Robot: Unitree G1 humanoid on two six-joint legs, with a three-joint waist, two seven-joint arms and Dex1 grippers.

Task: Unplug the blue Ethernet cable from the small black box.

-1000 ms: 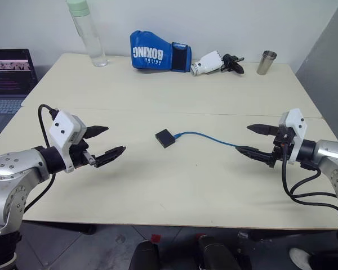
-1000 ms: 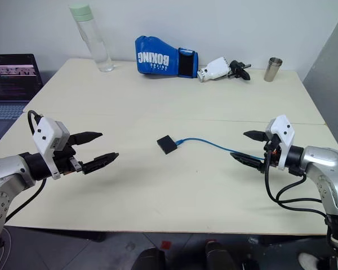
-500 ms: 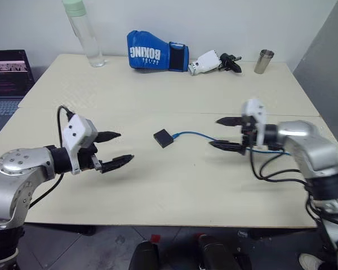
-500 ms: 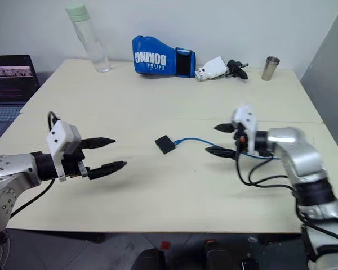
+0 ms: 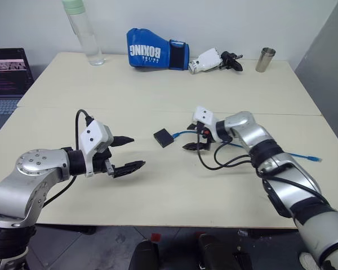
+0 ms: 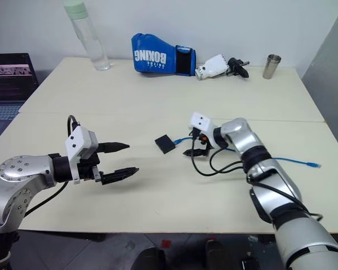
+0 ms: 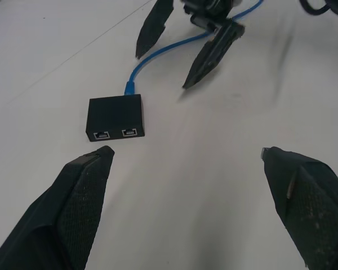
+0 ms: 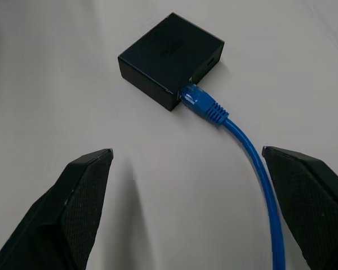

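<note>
The small black box (image 5: 164, 138) lies flat near the table's middle. The blue Ethernet cable (image 5: 296, 154) is plugged into its side, as the right wrist view shows at the plug (image 8: 201, 103). From there the cable trails right to a loose end. My right gripper (image 5: 190, 136) is open just right of the box, and its fingers (image 8: 78, 202) straddle the cable without touching it. My left gripper (image 5: 136, 152) is open, left of the box and short of it, with the box (image 7: 115, 117) lying past its fingertips.
Along the far table edge stand a clear bottle (image 5: 83, 32), a blue boxing glove (image 5: 156, 50), a white-and-black device (image 5: 213, 59) and a metal cup (image 5: 265, 59). A laptop (image 5: 7, 77) sits off the table's left side. Black arm cables (image 5: 228, 160) loop beside the right wrist.
My right arm has swung left and forward along the cable, from the table's right side to just beside the box. My left gripper has edged right toward the box. Both stay open.
</note>
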